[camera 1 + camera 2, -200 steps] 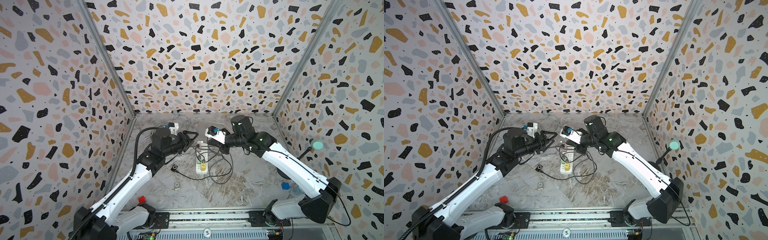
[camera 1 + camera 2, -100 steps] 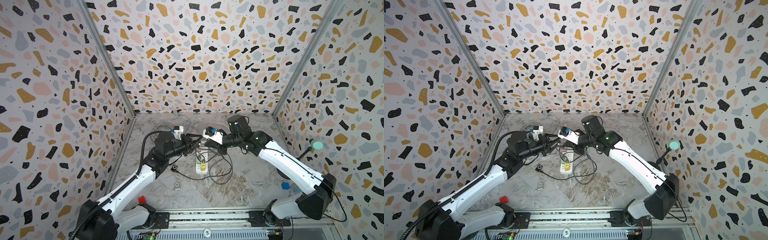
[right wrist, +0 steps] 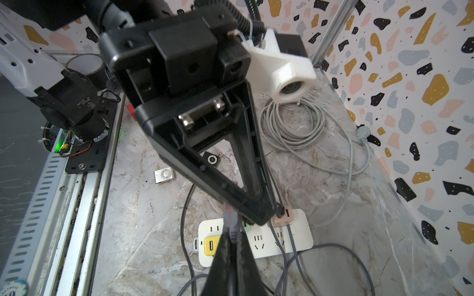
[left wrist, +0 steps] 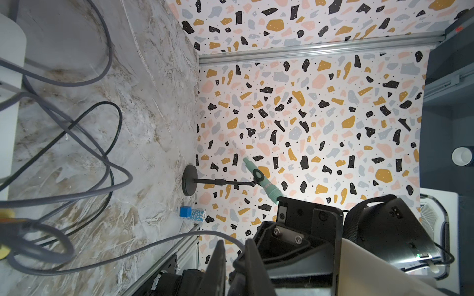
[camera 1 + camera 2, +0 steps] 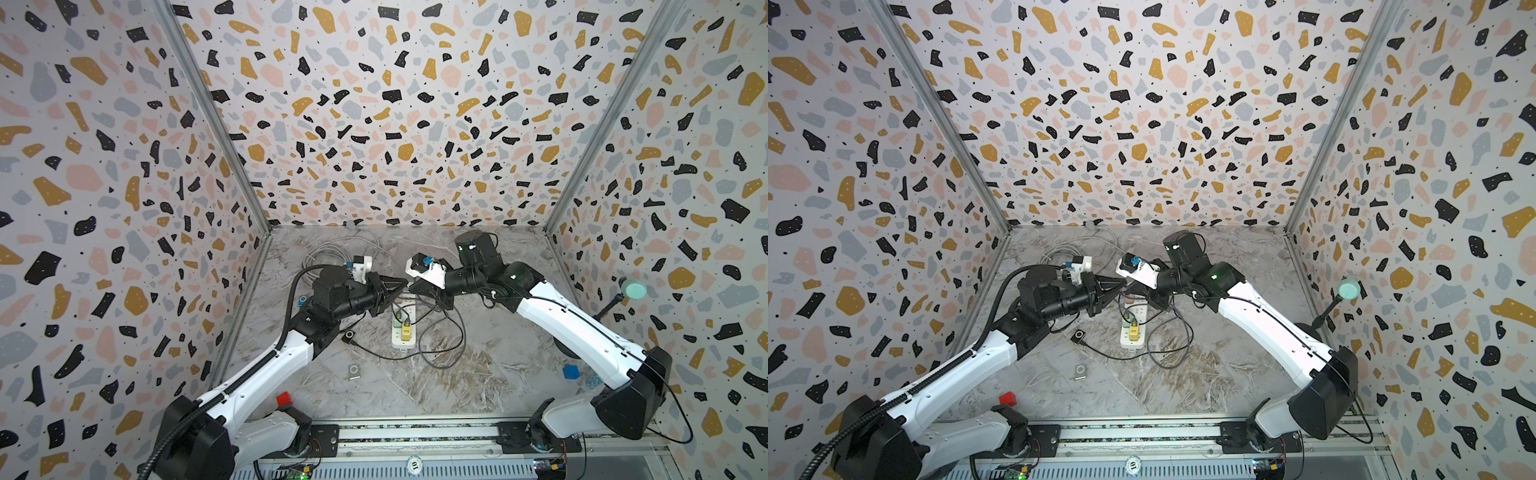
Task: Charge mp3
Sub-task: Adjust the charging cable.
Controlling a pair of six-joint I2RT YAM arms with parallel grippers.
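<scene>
Over the white power strip [image 5: 402,340] my two grippers meet tip to tip. The right gripper [image 3: 230,238] is shut on the plug end of a grey cable [image 3: 230,220], which points at the left gripper [image 3: 263,217]. In the left wrist view the grey cable [image 4: 154,246] arcs up from the floor into the narrow gap at the left gripper [image 4: 234,243], whose fingers have closed on it. A silver mp3 [image 5: 353,371] lies on the floor nearer the front. A black mp3 [image 5: 348,336] with a black lead sits just under the left arm.
A coiled grey cord [image 5: 328,253] lies at the back left. Loose cable loops [image 5: 440,345] spread right of the strip. A microphone on a stand [image 5: 631,289] stands by the right wall, a blue cube [image 5: 570,371] near it, and a red cube [image 5: 284,398] at the front left.
The left arm has swung inward until the gripper tips meet above the strip. The left gripper, open a second ago, has closed. The right gripper has kept its hold on the plug.
</scene>
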